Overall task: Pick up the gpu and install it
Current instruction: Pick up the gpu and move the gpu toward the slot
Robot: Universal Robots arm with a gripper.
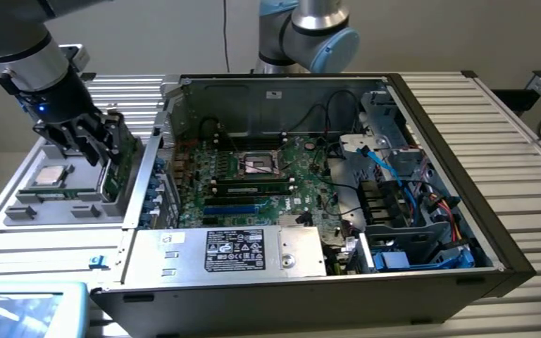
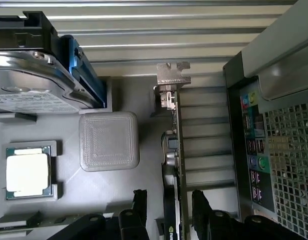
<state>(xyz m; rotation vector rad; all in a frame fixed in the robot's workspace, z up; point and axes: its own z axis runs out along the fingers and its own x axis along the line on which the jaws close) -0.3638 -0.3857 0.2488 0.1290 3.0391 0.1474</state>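
Over the grey tray (image 1: 26, 211), downward-pointing spread fingers (image 2: 204, 212) straddle the upright gpu (image 2: 173, 150)

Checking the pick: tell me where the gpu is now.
On the exterior view's left, the gpu stands on edge in the grey tray, beside the computer case, under the open tool.

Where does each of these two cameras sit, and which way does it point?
Exterior view: high off the arm, looking down into the open computer case; the arm and its claw show at the exterior view's left, over the grey tray.
Wrist view: on the wrist, looking down past the open claw's two black fingers at the gpu, standing on edge between them.
Shared: claw, gpu, tray, processor chip and the case's outer wall.
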